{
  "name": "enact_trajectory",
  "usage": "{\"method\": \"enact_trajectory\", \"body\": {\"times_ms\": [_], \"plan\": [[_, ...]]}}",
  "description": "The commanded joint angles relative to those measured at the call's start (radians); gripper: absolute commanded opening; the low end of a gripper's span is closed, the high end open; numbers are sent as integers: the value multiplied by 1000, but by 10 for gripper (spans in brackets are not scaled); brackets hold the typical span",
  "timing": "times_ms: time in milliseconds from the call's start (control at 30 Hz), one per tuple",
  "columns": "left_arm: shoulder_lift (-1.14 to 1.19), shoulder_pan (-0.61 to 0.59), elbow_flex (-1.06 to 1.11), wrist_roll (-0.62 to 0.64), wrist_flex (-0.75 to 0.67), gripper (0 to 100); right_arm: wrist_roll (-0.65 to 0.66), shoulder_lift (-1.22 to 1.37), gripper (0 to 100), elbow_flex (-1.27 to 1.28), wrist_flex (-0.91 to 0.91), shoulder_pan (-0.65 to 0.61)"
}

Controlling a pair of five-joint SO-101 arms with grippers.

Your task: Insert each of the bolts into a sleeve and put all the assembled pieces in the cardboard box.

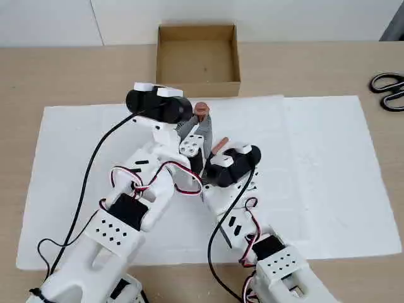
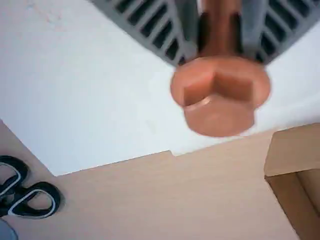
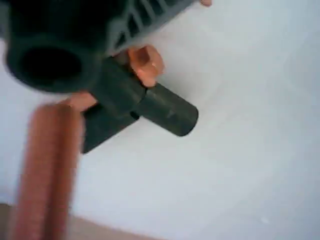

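The coming move turns on how the copper bolt (image 2: 220, 95) and the dark sleeve (image 3: 167, 112) line up. The left tool (image 1: 197, 126) is clenched on the bolt's shaft just below the hexagonal head. The head points toward the cardboard box (image 1: 197, 81) and the shaft runs away from it, down toward the right tool (image 1: 214, 154). That tool sits just beyond the bolt on the side away from the box and appears to be grasping the sleeve crosswise, with one end sticking out past the jaw. The two tools are nearly touching, so the threaded end and the sleeve's bore are close. Whether their long axes agree cannot be told, and the sleeve seems angled across the bolt's line, not along it. A copper hexagonal piece (image 3: 145, 65) shows against the sleeve, but its part cannot be made out. Both pieces hang above the white mat (image 1: 328, 164), near its edge closest to the box. Scissors (image 1: 388, 90) lie on the surface (image 1: 63, 76) well off to the box's side. Nothing stands between the tools and the box.
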Motion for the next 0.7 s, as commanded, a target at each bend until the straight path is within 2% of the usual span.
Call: {"method": "enact_trajectory", "body": {"times_ms": [0,167,367,667], "plan": [[-37,6,4,-3,-5,6,-8,-31,4,-12,2,-4],[-37,6,18,-3,-5,6,-6,-104,4,0,16,-4],[-37,26,18,-3,-6,6,-6,-188,4,6,114,-5],[-37,54,18,-3,-5,6,-8,-200,4,11,119,-4]]}}
